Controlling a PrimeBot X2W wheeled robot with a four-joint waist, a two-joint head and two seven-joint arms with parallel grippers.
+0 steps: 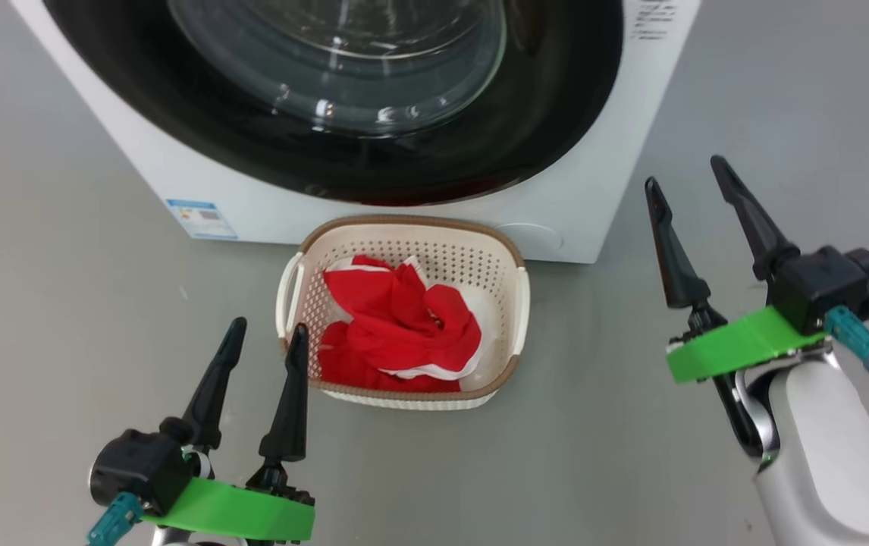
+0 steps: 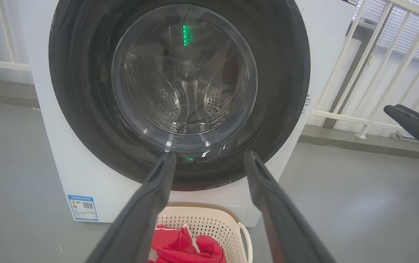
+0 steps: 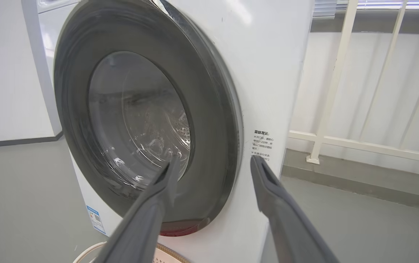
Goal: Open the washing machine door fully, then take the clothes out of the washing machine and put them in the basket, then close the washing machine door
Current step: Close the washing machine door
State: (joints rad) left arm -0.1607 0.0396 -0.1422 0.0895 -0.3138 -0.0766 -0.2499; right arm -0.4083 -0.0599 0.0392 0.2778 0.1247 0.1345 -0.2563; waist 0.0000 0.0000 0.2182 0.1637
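**Inspector:** Head view. Which hazards are to be noted?

**Engineer:** The left gripper (image 1: pixel 268 326), at lower left, is seen with jaws apart and nothing held. One fingertip (image 1: pixel 296 356) overlaps the basket (image 1: pixel 412 221) rim in the picture; contact cannot be confirmed. If that arm were swung toward frame centre, the light perforated plastic could be snagged and tipped. The clothes (image 1: pixel 396 326) — soft, crumpled red fabric with white trim — are heaped inside the basket at frame centre, directly below the washing machine door (image 1: pixel 336 76). The right gripper (image 1: pixel 683 171), at the right edge, is likewise spread and empty.

**Inspector:** Left wrist view?

**Engineer:** The door is shown seated against the smooth white washing machine (image 2: pixel 85 175). It is a glossy black ring around a bulging clear bowl, through which the perforated steel drum (image 2: pixel 184 98) is seen, apparently bare. Whether the latch is engaged cannot be told. An unlatched door could be expected to swing out over the basket.

**Inspector:** Right wrist view?

**Engineer:** The door's rim is seen flush with the cabinet at frame centre, beside a small printed notice (image 3: pixel 262 144). The hard, tapered fingers (image 3: pixel 280 204) are pointed at that rim — the gloss or glass could be scuffed by a forward move.
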